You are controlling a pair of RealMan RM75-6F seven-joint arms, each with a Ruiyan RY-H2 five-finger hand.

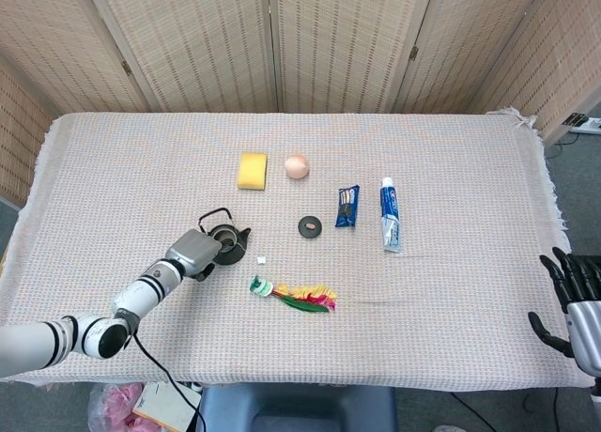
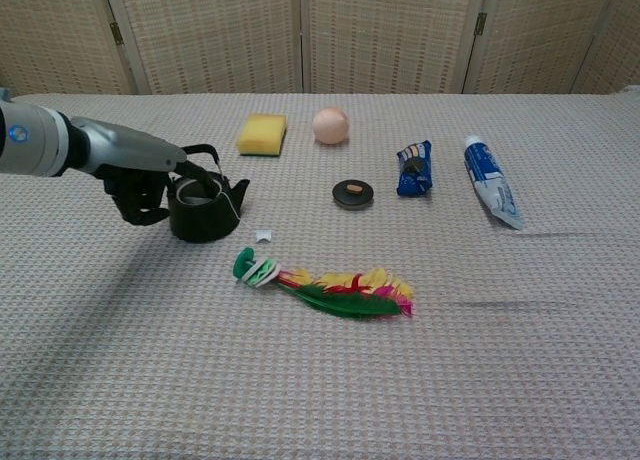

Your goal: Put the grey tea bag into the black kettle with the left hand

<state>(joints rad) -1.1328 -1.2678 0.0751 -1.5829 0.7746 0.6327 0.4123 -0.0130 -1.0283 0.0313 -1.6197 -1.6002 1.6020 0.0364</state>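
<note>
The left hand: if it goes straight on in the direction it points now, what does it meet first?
The left hand points to the right and is already right against the black kettle, so the kettle comes first. Beyond it probably lies the small round black lid, though depth is unclear.

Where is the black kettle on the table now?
The black kettle stands left of centre on the table, against the left hand, with the feather toy just in front of it.

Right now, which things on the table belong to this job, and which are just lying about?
Job: kettle; left hand beside it, a finger at its mouth; tag on a string from the kettle. The tea bag itself can't be seen.

Lying about: sponge, egg, lid, packet, toothpaste, feather toy.
</note>
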